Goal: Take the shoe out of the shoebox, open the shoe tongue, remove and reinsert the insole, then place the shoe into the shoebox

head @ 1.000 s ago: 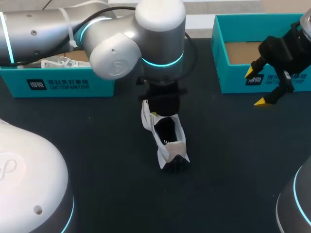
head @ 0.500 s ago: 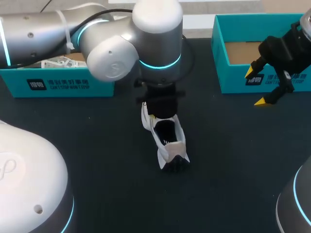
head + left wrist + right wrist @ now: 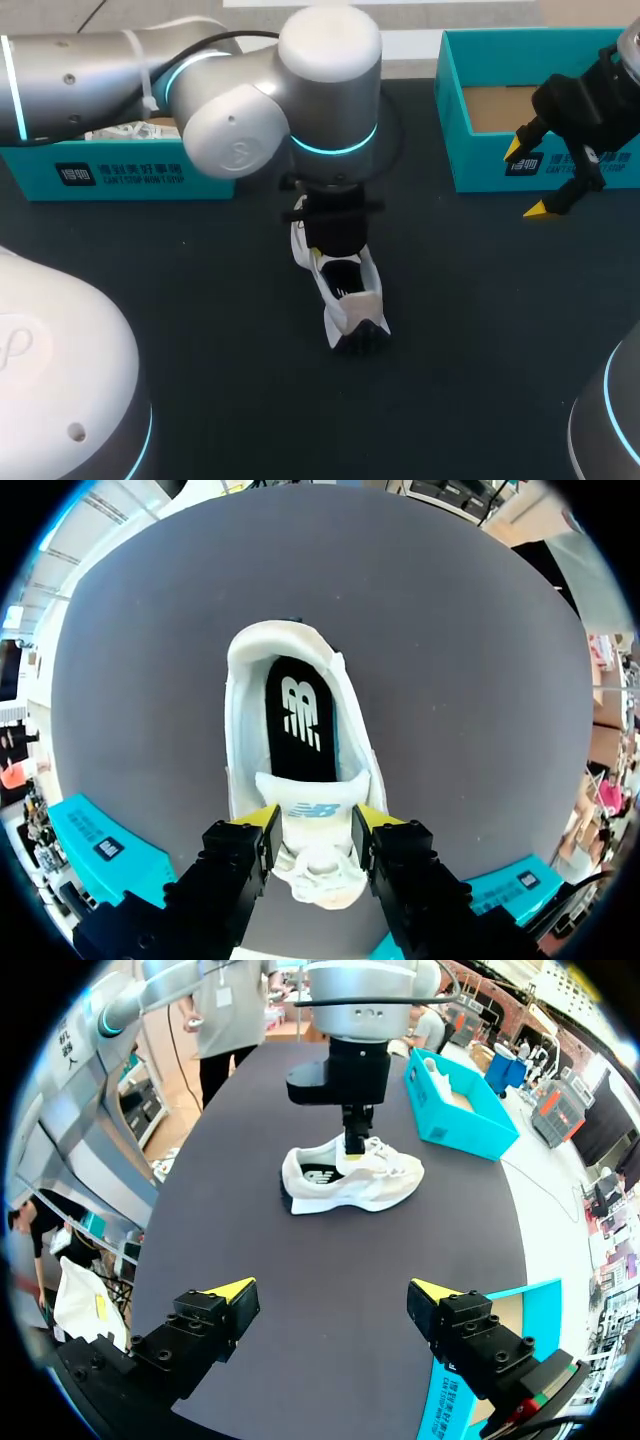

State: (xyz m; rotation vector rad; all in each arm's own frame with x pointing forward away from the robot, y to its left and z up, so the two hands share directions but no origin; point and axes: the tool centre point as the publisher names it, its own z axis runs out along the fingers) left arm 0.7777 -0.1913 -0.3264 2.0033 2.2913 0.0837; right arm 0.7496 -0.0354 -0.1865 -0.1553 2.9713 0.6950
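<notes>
A white sneaker (image 3: 347,290) stands upright on the dark table (image 3: 200,300), its toe toward the back. In the left wrist view its black insole (image 3: 300,720) lies inside, and the white tongue (image 3: 310,808) sits between the fingers of my left gripper (image 3: 313,827), which is shut on it from both sides. From the head view, the left wrist hides most of that gripper (image 3: 335,250). My right gripper (image 3: 527,180) hangs open and empty by the right box, far from the shoe (image 3: 350,1175).
A teal shoebox (image 3: 130,175) with another white shoe in it stands at the back left. A second teal box (image 3: 520,170) with a brown floor stands at the back right, just behind my right gripper. My arms' round bases (image 3: 60,380) fill both front corners.
My left arm's wrist has shifted very slightly above the shoe. The shoe and the right arm have stayed where they were.
</notes>
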